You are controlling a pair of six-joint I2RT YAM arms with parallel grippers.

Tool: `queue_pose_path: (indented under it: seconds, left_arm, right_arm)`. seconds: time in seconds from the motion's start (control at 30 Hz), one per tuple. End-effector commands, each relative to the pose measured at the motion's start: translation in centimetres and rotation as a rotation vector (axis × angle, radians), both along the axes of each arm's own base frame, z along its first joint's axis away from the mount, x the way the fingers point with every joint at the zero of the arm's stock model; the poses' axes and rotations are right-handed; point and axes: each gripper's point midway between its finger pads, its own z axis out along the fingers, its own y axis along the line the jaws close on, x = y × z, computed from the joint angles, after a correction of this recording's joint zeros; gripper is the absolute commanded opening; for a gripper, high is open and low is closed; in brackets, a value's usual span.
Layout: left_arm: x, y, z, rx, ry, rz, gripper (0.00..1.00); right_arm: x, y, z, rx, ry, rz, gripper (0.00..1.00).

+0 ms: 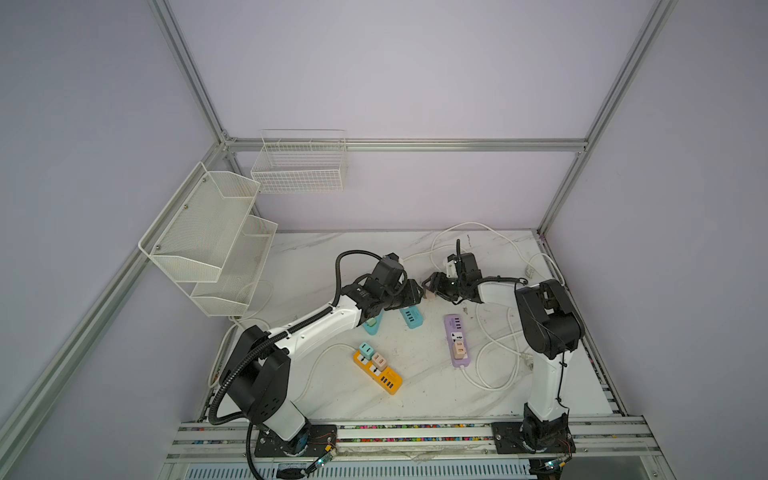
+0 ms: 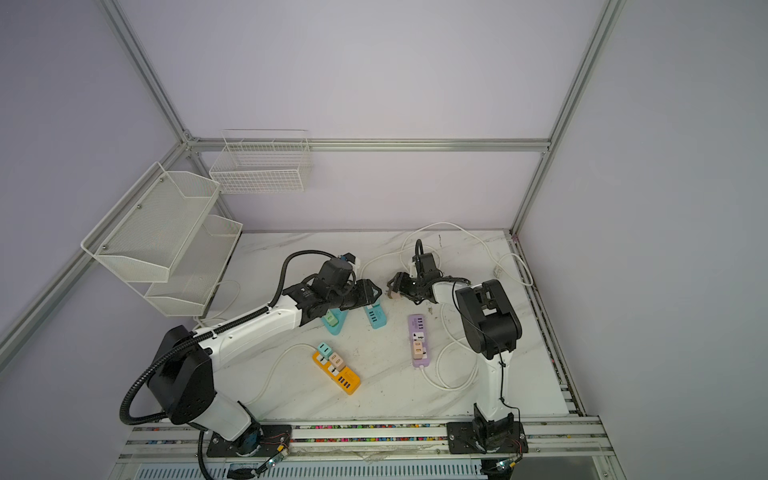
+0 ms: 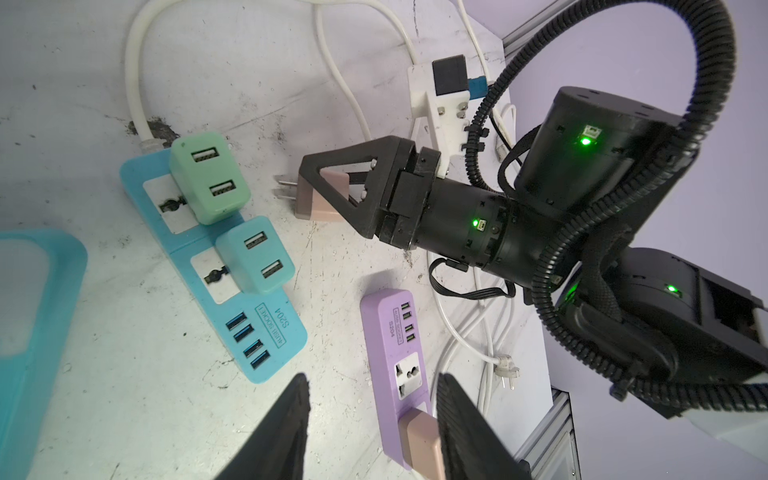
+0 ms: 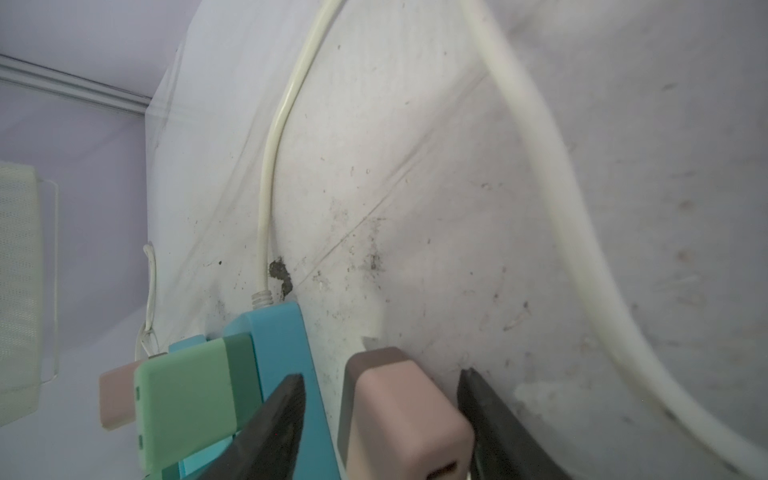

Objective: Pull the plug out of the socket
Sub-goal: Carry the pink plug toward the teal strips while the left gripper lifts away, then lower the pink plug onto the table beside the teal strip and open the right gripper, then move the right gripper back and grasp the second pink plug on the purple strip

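Note:
A pink plug (image 3: 322, 195) lies between the fingers of my right gripper (image 3: 307, 187), its two prongs bare and in no socket. In the right wrist view the same plug (image 4: 399, 411) touches one finger (image 4: 490, 415), with a gap to the other, so my right gripper (image 4: 382, 375) is open. It hangs low over the table beside the blue socket strip (image 3: 266, 332). That strip carries a green plug (image 3: 208, 183) and a teal plug (image 3: 255, 259). My left gripper (image 3: 370, 382) is open and empty above the table, facing the right gripper (image 1: 430, 289) in both top views.
A purple strip (image 1: 457, 340) holds a pink plug (image 1: 458, 349). An orange strip (image 1: 378, 372) holds a teal and a pink plug. A second blue strip (image 1: 372, 326) lies under my left arm. White cables (image 1: 494, 365) loop at the right and back. Wire baskets (image 1: 208, 237) hang at the far left.

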Motion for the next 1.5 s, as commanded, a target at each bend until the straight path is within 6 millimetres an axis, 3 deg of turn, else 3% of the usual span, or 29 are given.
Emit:
queue_pose_path:
  seconds: [0.0,0.17,0.47,1.03,1.2,1.47]
  left_arm:
    - [-0.3,-0.1,0.3,-0.033,-0.011,-0.020,0.50]
    - [-0.9,0.2,0.7,-0.049,-0.006,-0.014,0.50]
    - [-2.6,0.2,0.1,-0.066,0.023,-0.034,0.51]
    - [-6.2,-0.2,-1.9,-0.100,0.068,-0.026,0.51]
    - [-6.5,-0.4,-2.4,-0.111,0.078,-0.025,0.50]
    - [-7.1,-0.5,-3.1,-0.108,0.086,-0.017,0.51]
  right_arm:
    - [-0.8,-1.2,0.8,-0.093,0.000,0.000,0.67]
    - [-1.7,-2.4,1.7,-0.173,0.004,0.003,0.70]
    - [-4.9,-4.3,5.6,-0.304,-0.008,0.003,0.71]
    - [-19.4,-9.7,8.6,-0.577,0.124,-0.045,0.71]
    - [-22.3,-8.8,8.2,-0.523,0.148,-0.007,0.71]
    - [-24.9,-7.7,6.9,-0.520,0.165,0.000,0.71]
